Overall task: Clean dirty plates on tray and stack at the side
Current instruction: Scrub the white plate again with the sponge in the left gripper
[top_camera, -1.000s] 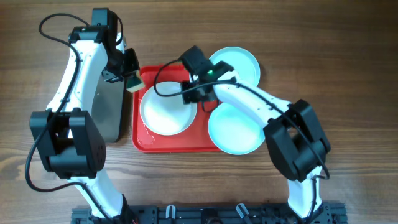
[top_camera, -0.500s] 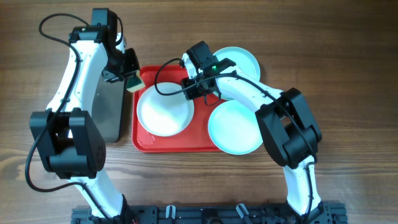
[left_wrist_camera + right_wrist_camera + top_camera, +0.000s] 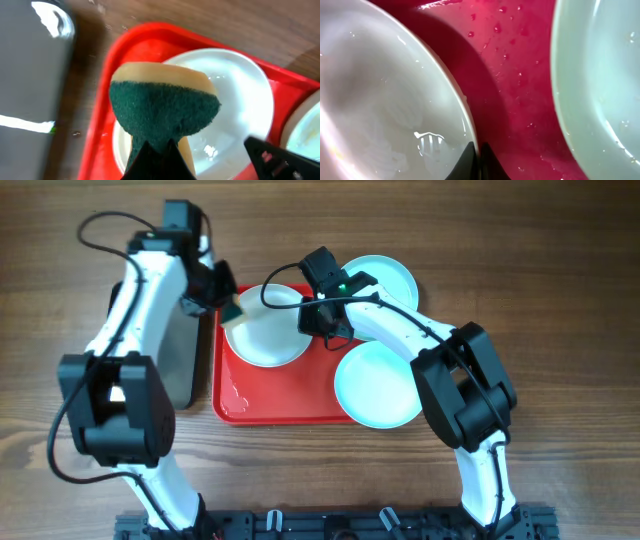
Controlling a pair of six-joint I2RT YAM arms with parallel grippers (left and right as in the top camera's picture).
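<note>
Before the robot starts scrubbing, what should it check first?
1. Sponge gripped in left pincer: ok.
2. Right pincer pinching the white plate at its rim: ok.
3. White plate on the red tray: ok.
4. Aqua plate apart from the white plate: ok.
5. Sponge touching the white plate: cannot tell.

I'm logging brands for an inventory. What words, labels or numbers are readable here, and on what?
None. The white plate, blue plates, red tray, sponge and dark metal tray show no readable text.
</note>
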